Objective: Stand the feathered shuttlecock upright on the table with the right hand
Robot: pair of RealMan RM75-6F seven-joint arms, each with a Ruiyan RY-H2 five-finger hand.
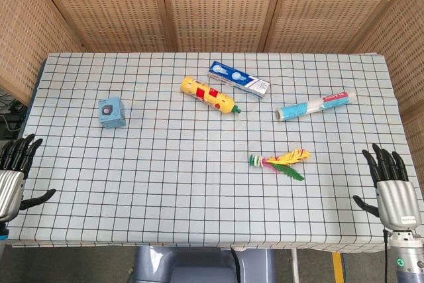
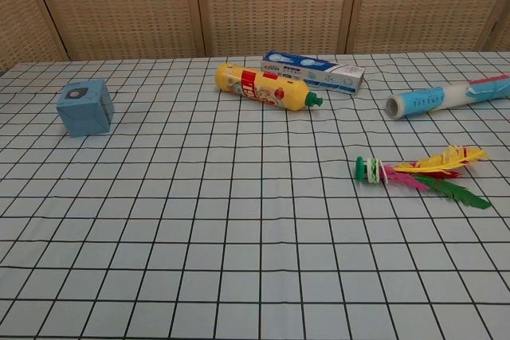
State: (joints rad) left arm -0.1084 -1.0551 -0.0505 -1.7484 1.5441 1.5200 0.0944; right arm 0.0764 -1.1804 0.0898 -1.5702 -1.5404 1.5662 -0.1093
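Head view: shuttlecock (image 1: pixel 278 162) lies flat at 10 o'clock from my right hand (image 1: pixel 391 187), fingers apart, holding nothing. Risk: grabbing feathers crushes them; small base could topple on release.

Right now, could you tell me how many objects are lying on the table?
5: blue cube far left, yellow bottle centre-back, toothpaste box behind it, rolled tube right, feathered shuttlecock nearest the right hand.
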